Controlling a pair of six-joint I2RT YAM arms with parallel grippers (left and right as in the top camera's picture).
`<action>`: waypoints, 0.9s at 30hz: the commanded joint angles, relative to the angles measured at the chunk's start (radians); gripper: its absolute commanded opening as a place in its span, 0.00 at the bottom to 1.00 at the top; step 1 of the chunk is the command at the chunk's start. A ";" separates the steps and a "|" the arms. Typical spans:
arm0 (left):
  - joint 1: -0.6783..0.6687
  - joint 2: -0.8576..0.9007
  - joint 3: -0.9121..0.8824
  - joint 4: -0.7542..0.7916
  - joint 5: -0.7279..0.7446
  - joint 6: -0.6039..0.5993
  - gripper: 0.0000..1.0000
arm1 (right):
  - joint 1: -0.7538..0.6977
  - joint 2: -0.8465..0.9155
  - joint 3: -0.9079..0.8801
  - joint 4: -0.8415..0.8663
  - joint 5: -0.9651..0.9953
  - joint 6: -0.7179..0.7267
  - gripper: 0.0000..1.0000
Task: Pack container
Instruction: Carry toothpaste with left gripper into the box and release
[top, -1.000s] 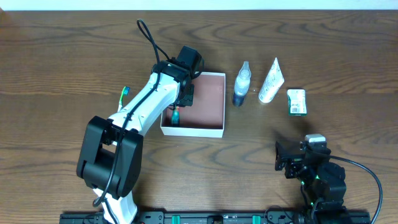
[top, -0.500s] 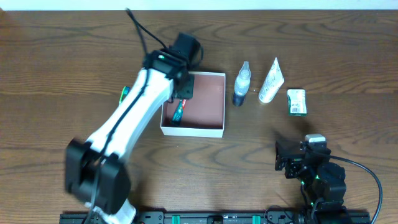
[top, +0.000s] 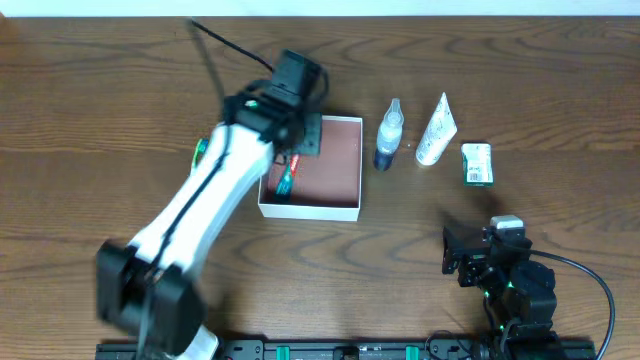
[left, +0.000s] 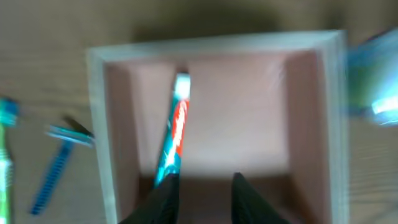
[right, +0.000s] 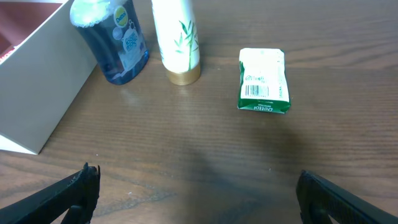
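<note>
Left arm over container; right arm parked, lower right of frame.
The container (top: 335, 165) sits at upper centre of the table, with a toothpaste tube (left: 177, 134) lying along its left wall. The left gripper (left: 204, 179) hangs above the box's far left part, jaws parted and holding nothing. A blue razor (left: 59, 163) and a green toothbrush (left: 5, 155) lie outside the box's left wall. The right gripper (right: 198, 175) is spread wide and empty. A blue bottle (right: 118, 37), a white tube (right: 177, 40) and a green-and-white packet (right: 264, 81) stand right of the box.
</note>
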 joint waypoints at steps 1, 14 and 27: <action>-0.005 0.101 -0.017 0.014 0.025 0.018 0.24 | -0.012 -0.006 -0.002 -0.002 0.006 -0.017 0.99; -0.007 0.285 -0.017 0.123 0.034 0.155 0.19 | -0.012 -0.006 -0.002 -0.002 0.006 -0.017 0.99; -0.007 0.340 -0.017 0.120 -0.132 0.111 0.13 | -0.012 -0.006 -0.002 -0.002 0.006 -0.017 0.99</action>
